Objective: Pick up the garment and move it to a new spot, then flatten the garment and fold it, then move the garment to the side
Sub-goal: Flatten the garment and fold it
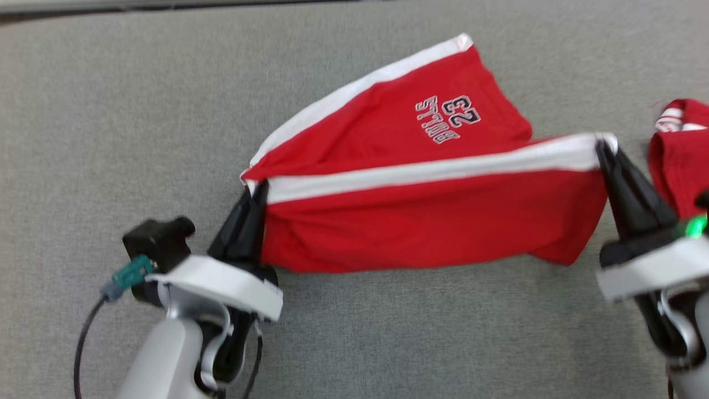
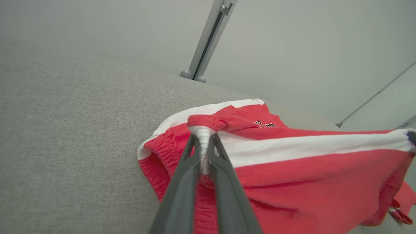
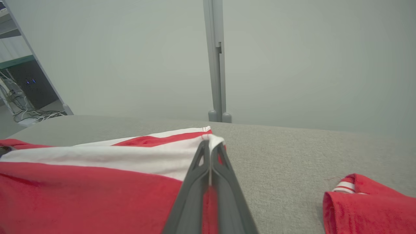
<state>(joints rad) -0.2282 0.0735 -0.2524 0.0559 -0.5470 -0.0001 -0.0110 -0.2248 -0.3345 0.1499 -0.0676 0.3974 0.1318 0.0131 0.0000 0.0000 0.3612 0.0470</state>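
The garment point(image 1: 421, 210) is a pair of red shorts with white side stripes and a dark "23" print, stretched between both grippers above the grey table point(image 1: 111, 111). My left gripper point(image 1: 256, 191) is shut on the waistband end at the left; the left wrist view shows bunched white and red cloth point(image 2: 292, 182) pinched between the fingers point(image 2: 182, 182). My right gripper point(image 1: 605, 145) is shut on the hem corner at the right, where the white stripe point(image 3: 130, 156) ends. The far leg lies flat on the table behind the lifted part.
A second red garment point(image 1: 678, 155) with white trim lies crumpled at the right, close to my right gripper point(image 3: 210, 146), also seen as a red heap point(image 3: 367, 208). A grey post point(image 3: 216, 61) stands behind the table's far edge. Bare grey cloth surface spreads left and front.
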